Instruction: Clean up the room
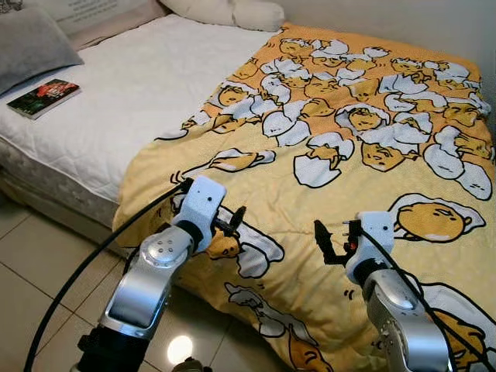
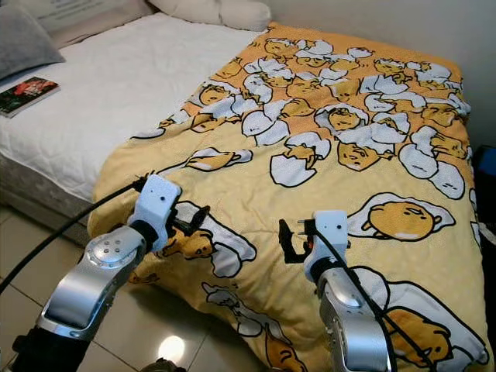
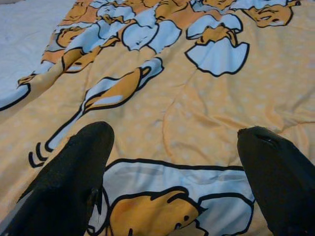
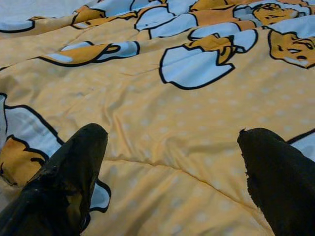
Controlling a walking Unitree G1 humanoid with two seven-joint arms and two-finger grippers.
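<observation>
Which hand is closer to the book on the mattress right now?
Left. The left hand hovers over the blanket's near-left edge, on the book's side; the right hand is farther right, over the blanket.

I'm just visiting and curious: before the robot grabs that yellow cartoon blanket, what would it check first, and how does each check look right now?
1. Left gripper open and holding nothing: ok.
2. Right gripper open and holding nothing: ok.
3. Both grippers over the blanket near its foot edge: ok.
4. Fingers already touching the fabric: not ok; both grippers hover above the blanket.
5. Blanket spread over the mattress: not ok; it covers one side, bare white sheet on the robot's left.
6. Book clear of the blanket: ok, it lies apart on the sheet near the grey pillow.
</observation>
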